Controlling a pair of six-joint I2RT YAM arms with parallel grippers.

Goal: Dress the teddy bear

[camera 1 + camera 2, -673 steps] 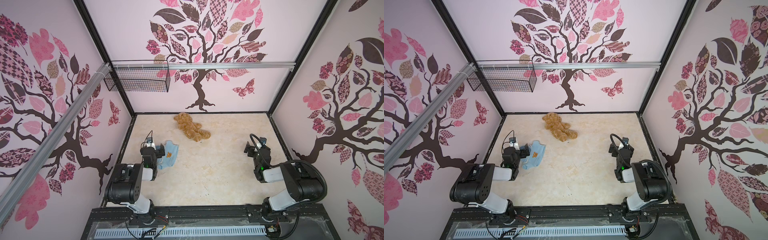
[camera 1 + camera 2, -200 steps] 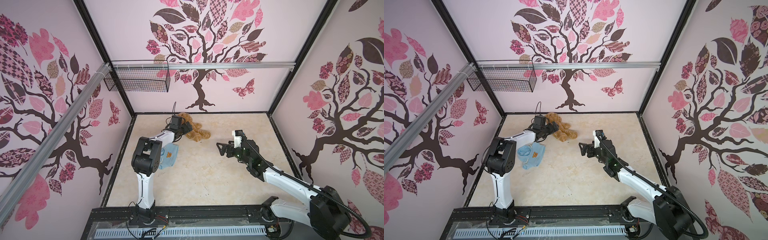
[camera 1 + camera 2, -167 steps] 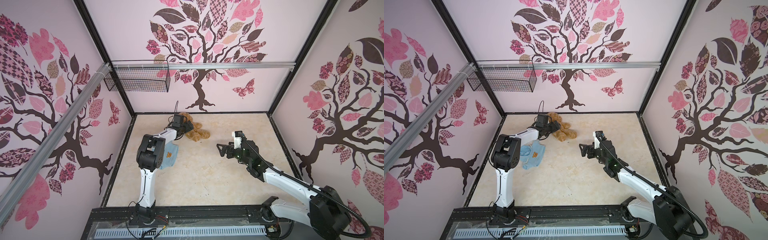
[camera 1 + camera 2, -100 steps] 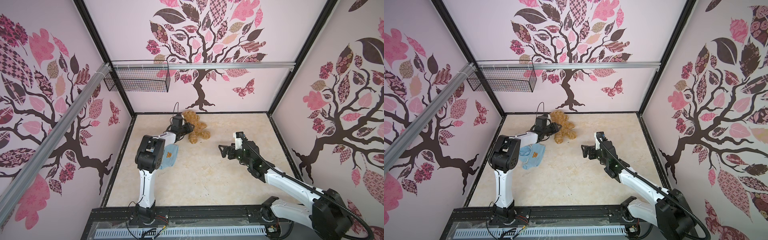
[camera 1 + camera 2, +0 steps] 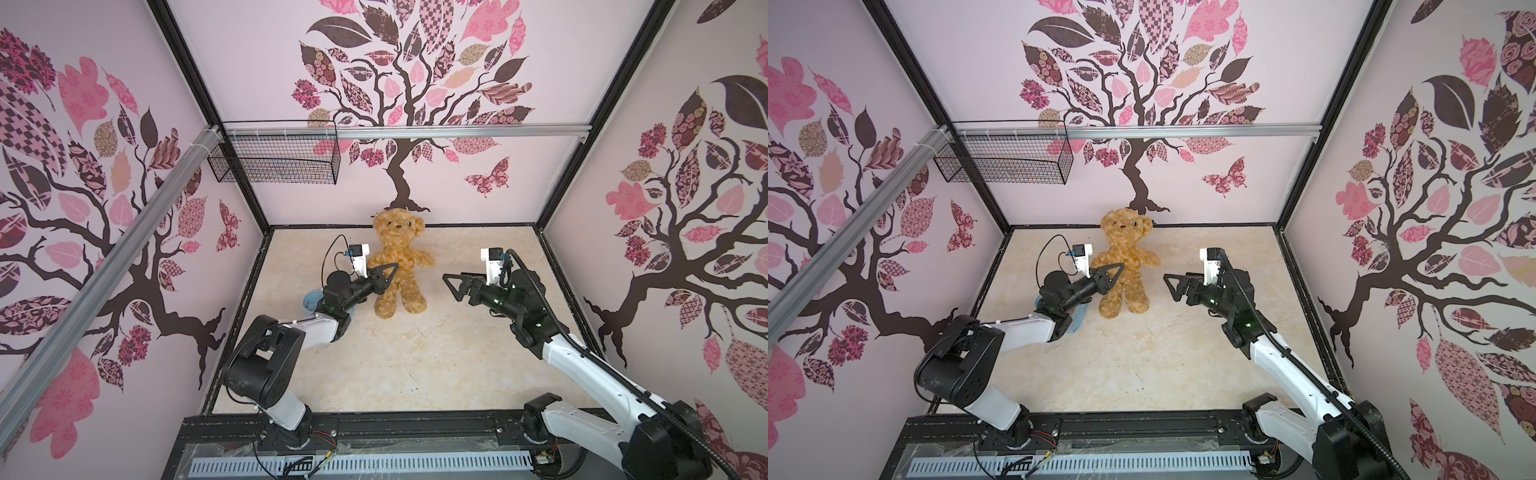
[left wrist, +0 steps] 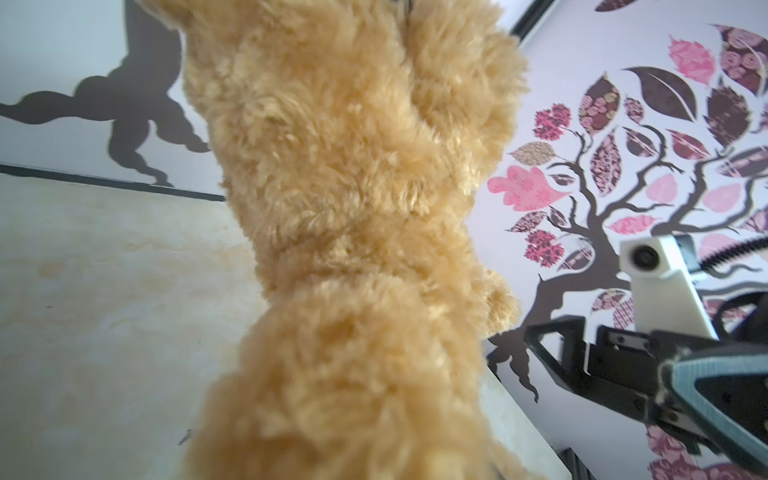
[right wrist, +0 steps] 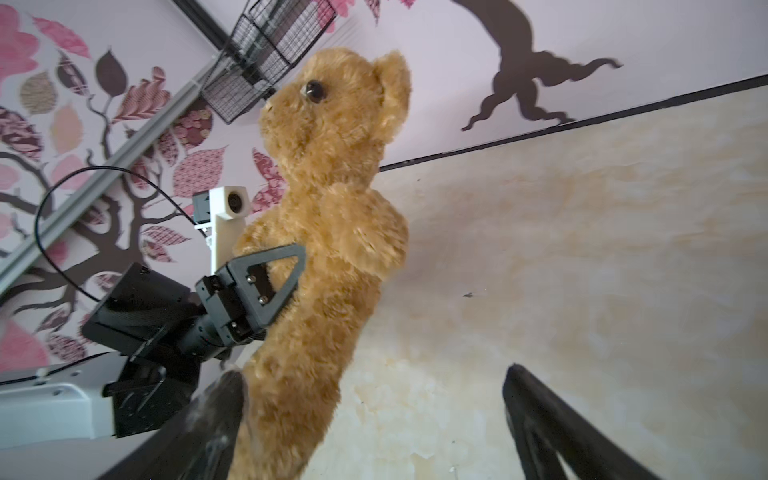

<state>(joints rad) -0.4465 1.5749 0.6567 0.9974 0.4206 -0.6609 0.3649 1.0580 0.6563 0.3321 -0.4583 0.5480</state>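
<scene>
The golden-brown teddy bear [image 5: 400, 257] [image 5: 1124, 266] is held upright near the back of the table, face toward the top views and legs hanging. My left gripper [image 5: 390, 271] [image 5: 1116, 271] is shut on its side, just under one arm. In the right wrist view the dark finger [image 7: 274, 270] crosses the bear [image 7: 332, 199]. In the left wrist view the bear's fur [image 6: 353, 216] hides the jaws. My right gripper [image 5: 451, 286] [image 5: 1172, 286] [image 7: 374, 372] stands open right of the bear, apart from it. The light blue shirt [image 5: 310, 300] [image 5: 1079, 323] lies mostly hidden under the left arm.
A black wire basket [image 5: 274, 160] [image 5: 1005, 160] hangs on the back wall at the left, under a metal rail [image 5: 457, 132]. Dark frame edges border the marble-patterned tabletop [image 5: 415, 365]. Bare tabletop lies in front of the bear, between the two arms.
The left gripper has closed on the bear and raised it from lying at the back to upright. The right gripper has stayed open and moved up and toward the bear.
</scene>
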